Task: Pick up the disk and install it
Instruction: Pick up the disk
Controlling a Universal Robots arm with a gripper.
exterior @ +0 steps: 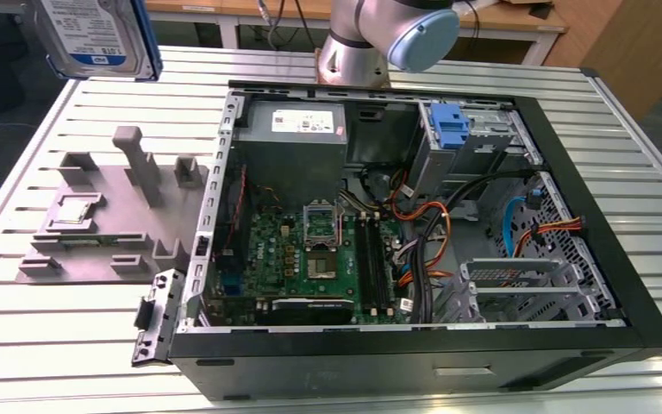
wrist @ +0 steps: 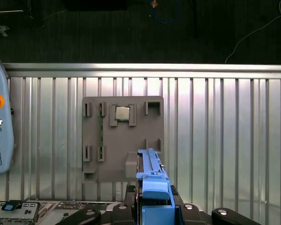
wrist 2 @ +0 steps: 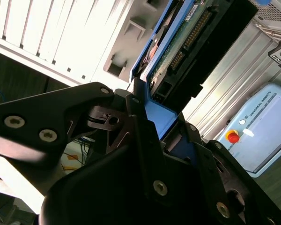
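Above grey fixture, end effector grips disk; open case beside.

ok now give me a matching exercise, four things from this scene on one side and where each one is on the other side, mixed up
Things
1. disk
2. grey fixture plate
3. computer case
4. square chip

Places
A. seated in a pocket of the fixture plate
B. gripped in the claw, raised above the table
C. flat on the slatted table, at the exterior view's left
D. on the table with its side open

Pairs: 1-B, 2-C, 3-D, 4-A
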